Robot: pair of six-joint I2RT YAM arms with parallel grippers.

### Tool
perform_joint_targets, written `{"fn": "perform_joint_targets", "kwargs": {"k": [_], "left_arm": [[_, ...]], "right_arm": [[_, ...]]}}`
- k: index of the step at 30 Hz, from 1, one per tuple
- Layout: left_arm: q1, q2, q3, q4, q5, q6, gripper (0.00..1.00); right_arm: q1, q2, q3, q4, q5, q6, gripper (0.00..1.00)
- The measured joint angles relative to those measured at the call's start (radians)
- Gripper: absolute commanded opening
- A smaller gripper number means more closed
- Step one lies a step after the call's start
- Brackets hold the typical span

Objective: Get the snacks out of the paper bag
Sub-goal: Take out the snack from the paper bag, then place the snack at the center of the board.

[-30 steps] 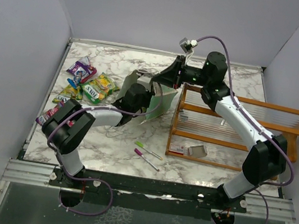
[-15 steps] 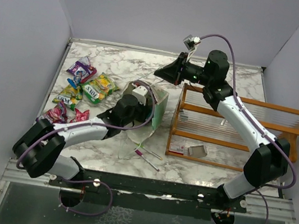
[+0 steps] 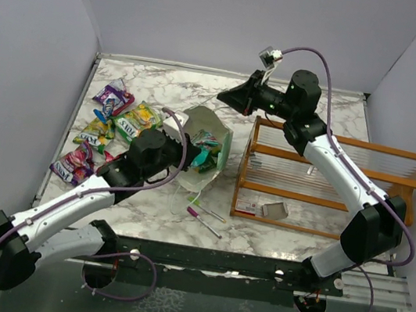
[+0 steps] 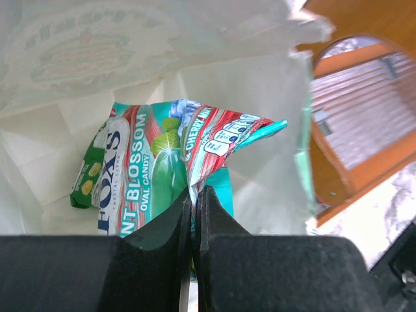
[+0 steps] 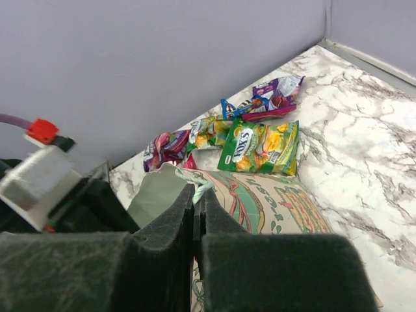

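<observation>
Paper bag point(image 3: 223, 152) standing at centre of worktop point(image 3: 171, 87), mouth open.
A teal packet point(image 4: 146, 185) and a green packet point(image 4: 88, 182) inside; other snacks point(image 3: 141, 120) lie scattered flat at its nine o'clock.

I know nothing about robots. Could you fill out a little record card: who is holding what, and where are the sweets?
Left gripper: shut on a red-and-teal packet inside the paper bag
Right gripper: shut, up above the bag; whether it pinches anything is unclear
Also in bag: a teal packet and a green packet
Already out: pile of packets on the table, left of the bag
</observation>
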Motion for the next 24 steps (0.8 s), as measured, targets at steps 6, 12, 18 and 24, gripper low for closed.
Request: {"fn": "perform_joint_targets", "kwargs": {"k": [6, 12, 18, 24], "left_arm": [[0.0, -0.105, 0.142, -0.142, 0.077, 0.036, 0.0], [0.0, -0.179, 0.393, -0.216, 0.126, 0.147, 0.0], [-0.001, -0.226, 0.534, -0.207, -0.034, 0.286, 0.0], [0.0, -0.126, 0.561, -0.13, -0.425, 0.465, 0.0]], "right_arm": [[0.0, 0.0, 0.0, 0.0, 0.031, -0.01, 0.01], [-0.002, 0.0, 0.006, -0.001, 0.067, -0.014, 0.01], [-0.005, 0.0, 0.011, -0.001, 0.086, -0.022, 0.01], [-0.006, -0.002, 0.011, -0.002, 0.095, -0.029, 0.01]]}}
